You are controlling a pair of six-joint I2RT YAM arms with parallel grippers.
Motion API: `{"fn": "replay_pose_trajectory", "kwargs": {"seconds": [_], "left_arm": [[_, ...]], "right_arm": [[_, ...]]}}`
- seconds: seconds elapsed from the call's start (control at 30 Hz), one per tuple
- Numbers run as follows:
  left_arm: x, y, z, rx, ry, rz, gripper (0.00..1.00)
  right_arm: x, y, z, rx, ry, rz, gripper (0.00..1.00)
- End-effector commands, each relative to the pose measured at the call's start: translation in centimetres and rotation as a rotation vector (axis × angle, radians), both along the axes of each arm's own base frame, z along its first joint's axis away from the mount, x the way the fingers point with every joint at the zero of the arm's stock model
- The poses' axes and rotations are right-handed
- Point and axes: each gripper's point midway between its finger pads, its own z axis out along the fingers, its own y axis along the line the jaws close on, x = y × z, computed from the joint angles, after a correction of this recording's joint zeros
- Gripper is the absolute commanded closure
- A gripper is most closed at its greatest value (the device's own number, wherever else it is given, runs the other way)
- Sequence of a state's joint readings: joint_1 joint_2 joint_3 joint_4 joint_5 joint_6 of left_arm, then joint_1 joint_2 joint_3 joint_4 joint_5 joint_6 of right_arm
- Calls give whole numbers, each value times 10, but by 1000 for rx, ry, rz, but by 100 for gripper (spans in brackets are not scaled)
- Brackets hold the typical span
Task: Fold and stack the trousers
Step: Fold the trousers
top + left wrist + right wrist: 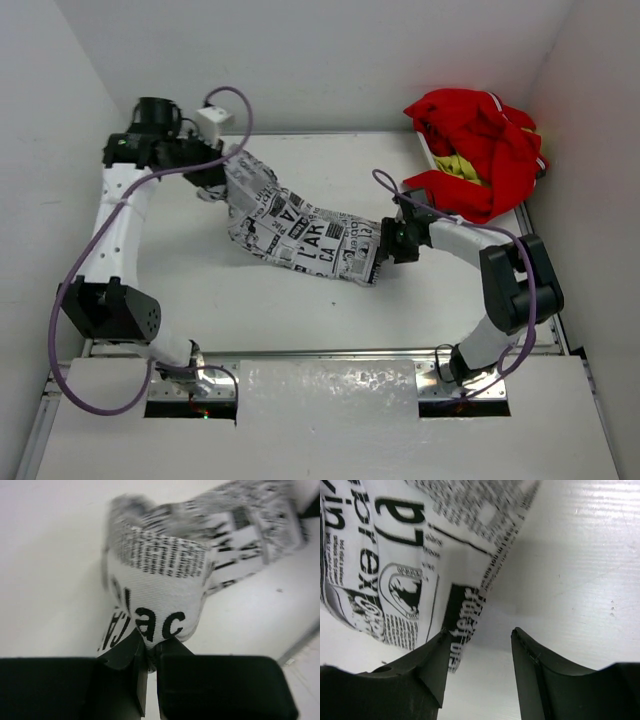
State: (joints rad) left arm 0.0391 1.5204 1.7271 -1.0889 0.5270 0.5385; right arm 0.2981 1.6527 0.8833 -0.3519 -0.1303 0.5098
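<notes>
The left hand (150, 652) is pinching one end of the trousers (300, 235). Its two dark fingers are pressing together on a bunched fold of the printed cloth, which is bulging up just beyond the tips. In the overhead view this hand is working at the far left of the white counter (300, 320).

The right hand (387, 240) is standing spread, with bare counter showing between its fingers. The other end of the trousers is lying just beside one finger. The wrist view is not making clear whether cloth and finger are touching. The other finger is standing apart from the cloth.

Between the two hands the trousers are stretching as a long, creased band. It is running slantwise from the far left toward the middle right and lying across the middle of the counter.

At the far right corner a heap of red clothing (480, 135) is spilling over a white container (428, 153), of which only a strip of rim is showing. A yellow-green cloth (462, 168) is peeking out from among the red folds. How deep the heap is sitting inside cannot be told.
</notes>
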Motion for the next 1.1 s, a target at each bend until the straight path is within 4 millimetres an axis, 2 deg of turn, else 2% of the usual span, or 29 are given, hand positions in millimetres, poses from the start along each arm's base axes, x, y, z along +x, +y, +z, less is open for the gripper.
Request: {"fn": "replay_pose_trajectory", "kwargs": {"seconds": [0.0, 0.03, 0.1, 0.27, 0.3, 0.33, 0.37, 0.4, 0.47, 0.5, 0.63, 0.77, 0.87, 1.03, 1.07], "left_arm": [[-25, -85, -8, -107, 90, -204, 100], [-21, -96, -14, -119, 125, -203, 100], [-13, -120, -23, -117, 157, -226, 100], [23, -159, -8, -176, 120, -202, 100], [19, -177, -4, -188, 119, -246, 100], [25, -189, 0, -191, 101, -270, 100], [22, -199, 0, -186, 99, -296, 100], [12, -217, -1, -180, 100, -341, 100], [2, -234, -13, -178, 137, -382, 100], [-8, -247, -18, -187, 163, -420, 100], [-25, -268, -52, -180, 272, -460, 100], [-42, -282, -72, -166, 332, -502, 100], [-48, -292, -88, -154, 369, -517, 100], [-45, -307, -110, -146, 410, -527, 86], [-46, -310, -112, -152, 419, -535, 80]], "right_arm": [[26, 11, 23, 46, -74, -12, 50], [22, 7, 19, 24, -43, -15, 50], [27, 2, 21, -11, -41, -32, 50], [32, 8, 11, 9, -20, -42, 50], [33, 9, 11, 18, -18, -54, 51], [35, 11, 11, 28, -29, -56, 51], [34, 11, 10, 32, -28, -63, 51], [34, 10, 9, 38, -26, -76, 51], [32, 6, 7, 43, -17, -100, 51], [31, 4, 6, 43, -13, -109, 51], [33, 0, 0, 66, -2, -141, 51], [39, -1, -2, 92, 4, -170, 51], [47, -4, 3, 120, -15, -195, 51], [58, -8, 11, 132, -35, -196, 50], [58, -9, 11, 130, -35, -189, 50]]}}
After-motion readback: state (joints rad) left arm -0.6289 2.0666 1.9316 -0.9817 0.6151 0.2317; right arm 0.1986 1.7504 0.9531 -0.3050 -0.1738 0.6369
